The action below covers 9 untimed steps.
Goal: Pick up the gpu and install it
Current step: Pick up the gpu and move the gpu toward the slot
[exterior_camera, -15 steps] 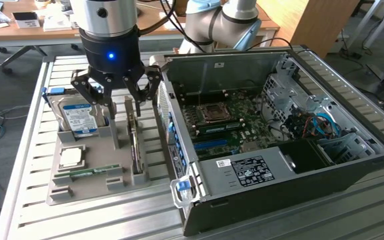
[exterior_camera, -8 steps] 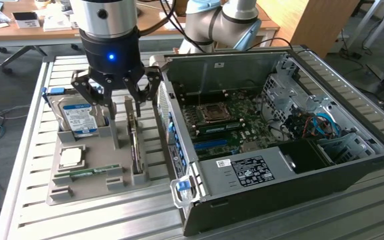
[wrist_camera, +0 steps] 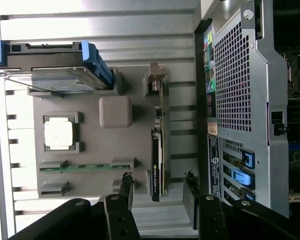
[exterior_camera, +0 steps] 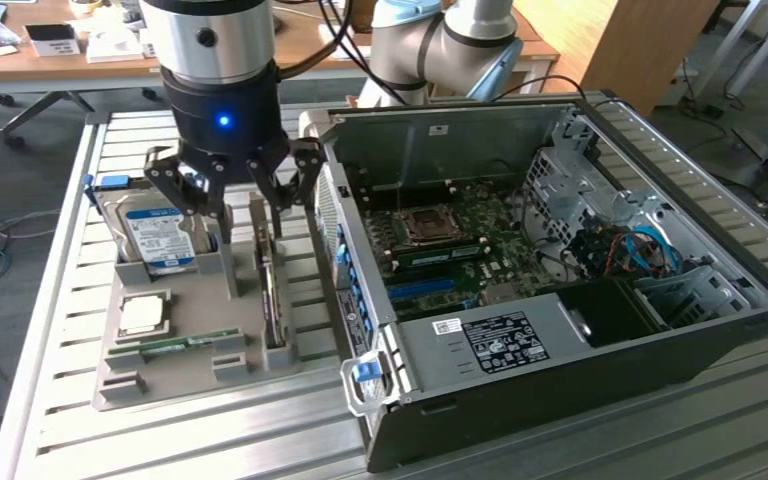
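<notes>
Grey plastic tray (exterior_camera: 171, 375) has the gpu (exterior_camera: 271, 290) standing on edge in its slot, green board pretty much upright. The gripper (exterior_camera: 244, 205) is open, though not all the way, and isn't holding anything. It hangs right above the card, so in the wrist view the gpu (wrist_camera: 157, 155) lines up with the gap between the two fingers (wrist_camera: 124, 186), touching neither. Out past one finger are the hard drive (exterior_camera: 157, 235), CPU (exterior_camera: 141, 315) and RAM stick (exterior_camera: 177, 343). The open computer case (exterior_camera: 704, 300) is beyond the other finger.
</notes>
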Each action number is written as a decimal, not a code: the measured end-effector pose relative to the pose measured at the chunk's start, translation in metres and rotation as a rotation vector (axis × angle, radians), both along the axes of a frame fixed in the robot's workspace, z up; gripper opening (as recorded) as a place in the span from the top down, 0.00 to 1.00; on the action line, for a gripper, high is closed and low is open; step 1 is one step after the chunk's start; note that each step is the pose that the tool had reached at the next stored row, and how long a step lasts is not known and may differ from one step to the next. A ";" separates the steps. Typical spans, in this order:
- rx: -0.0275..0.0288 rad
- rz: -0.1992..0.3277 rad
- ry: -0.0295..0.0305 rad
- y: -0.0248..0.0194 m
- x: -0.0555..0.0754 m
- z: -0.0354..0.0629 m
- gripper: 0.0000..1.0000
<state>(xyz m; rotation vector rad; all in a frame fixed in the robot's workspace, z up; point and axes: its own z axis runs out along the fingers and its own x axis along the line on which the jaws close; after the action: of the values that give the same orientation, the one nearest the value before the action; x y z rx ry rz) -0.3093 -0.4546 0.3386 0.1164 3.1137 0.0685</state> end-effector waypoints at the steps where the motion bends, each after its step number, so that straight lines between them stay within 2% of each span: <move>1: 0.0000 0.000 0.0000 0.0000 0.000 -0.0006 0.47; 9: 0.0000 0.000 0.0000 0.0000 0.000 -0.0013 0.47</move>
<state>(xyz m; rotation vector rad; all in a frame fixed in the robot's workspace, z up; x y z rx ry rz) -0.3093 -0.4546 0.3373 0.1165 3.1137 0.0685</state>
